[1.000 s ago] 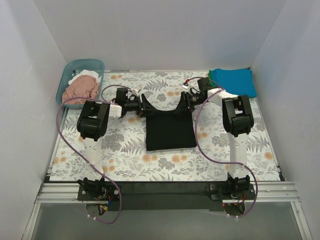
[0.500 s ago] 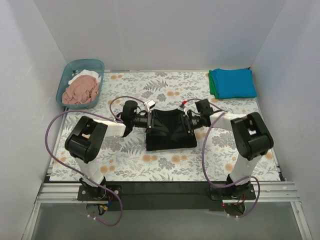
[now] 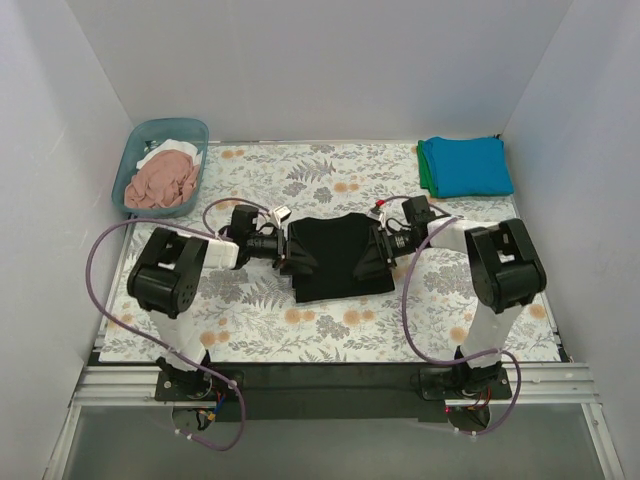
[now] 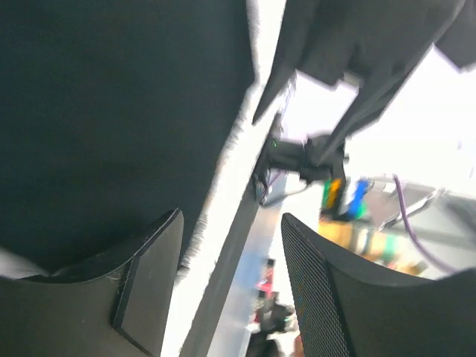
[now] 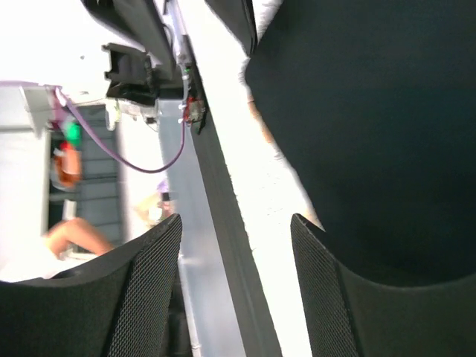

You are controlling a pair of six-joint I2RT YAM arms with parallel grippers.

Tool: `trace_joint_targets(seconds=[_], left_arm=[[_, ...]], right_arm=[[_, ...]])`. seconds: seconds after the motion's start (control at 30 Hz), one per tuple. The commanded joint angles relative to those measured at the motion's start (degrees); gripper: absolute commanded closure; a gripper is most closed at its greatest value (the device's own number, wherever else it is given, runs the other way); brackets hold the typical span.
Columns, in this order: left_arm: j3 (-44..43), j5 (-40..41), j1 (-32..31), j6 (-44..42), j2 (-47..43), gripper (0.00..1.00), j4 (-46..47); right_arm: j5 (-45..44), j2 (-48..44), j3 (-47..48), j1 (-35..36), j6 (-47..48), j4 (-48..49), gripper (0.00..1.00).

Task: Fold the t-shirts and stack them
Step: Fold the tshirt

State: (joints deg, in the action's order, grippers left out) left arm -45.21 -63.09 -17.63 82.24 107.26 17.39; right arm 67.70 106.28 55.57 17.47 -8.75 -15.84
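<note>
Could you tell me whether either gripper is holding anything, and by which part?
Nothing is held. The left gripper and the right gripper are both open and empty, one at each side of the folded black t-shirt.

Tub [image 3: 128, 168] back-L, shirt stack [image 3: 468, 166] back-R block corners.
</note>
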Motion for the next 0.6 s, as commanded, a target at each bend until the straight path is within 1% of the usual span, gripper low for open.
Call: trace_joint_targets(seconds=[0.0, 0.03, 0.1, 0.13, 0.2, 0.23, 0.27, 0.3, 0.33, 0.37, 0.4, 0.5, 0.53, 0.57], left_arm=[[2.58, -2.22, -4.60, -4.89, -13.11, 0.46, -2.09], [3.28, -1.08, -6.87, -4.37, -15.74, 0.45, -2.09], [5.12, 0.59, -9.17, -3.41, -16.56, 0.45, -1.31], [5.83, 0.60, -10.57, -1.22, -15.95, 0.45, 0.09], [7.23, 1.30, -11.02, -0.24, -12.71, 0.45, 1.68], [7.59, 0.95, -10.85, 0.20, -11.39, 0.45, 2.90], [7.07, 1.39, -10.59, -2.32, -8.24, 0.45, 2.39], [6.11, 1.56, -10.41, -4.08, -6.64, 0.45, -1.01], [5.66, 0.87, -9.89, -5.23, -5.06, 0.45, -1.47], [5.05, 0.78, -9.53, -8.72, -3.39, 0.46, -2.87], [4.61, 1.73, -9.01, -9.80, -1.20, 0.46, -5.84], [3.90, 2.44, -5.67, -12.27, 2.76, 0.46, -8.85], [3.90, 2.27, -3.23, -12.28, 3.47, 0.46, -8.86], [3.64, 2.27, -2.16, -12.54, 4.09, 0.46, -9.64]], right_arm=[[1.73, -9.67, -3.08, 0.80, 2.87, -2.36, 0.32], [1.64, -10.82, -3.88, 1.94, 3.30, -2.36, 0.32], [0.68, -12.06, -5.81, 3.44, 3.83, -1.22, 0.31], [0.42, -11.80, -6.17, 4.40, 3.74, -0.52, 0.31], [0.94, -8.65, -5.48, 4.50, 3.48, 0.45, 0.31], [1.11, -6.98, -4.86, 4.32, 4.00, 0.28, 0.32], [1.38, -3.57, -4.34, 4.06, 5.14, 0.10, 0.32], [1.90, -1.80, -3.81, 3.71, 5.93, -0.42, 0.33], [2.08, 1.18, -3.37, 2.66, 6.81, -0.86, 0.35], [2.08, 2.52, -3.28, 2.04, 7.78, -1.39, 0.36], [1.91, 3.66, -3.28, 1.25, 10.75, -2.17, 0.36], [0.42, 6.83, -3.19, -1.74, 17.95, -8.23, 0.37], [0.33, 7.27, -3.45, -3.13, 19.20, -10.16, 0.37], [0.24, 7.62, -3.71, -3.84, 20.00, -11.14, 0.37]])
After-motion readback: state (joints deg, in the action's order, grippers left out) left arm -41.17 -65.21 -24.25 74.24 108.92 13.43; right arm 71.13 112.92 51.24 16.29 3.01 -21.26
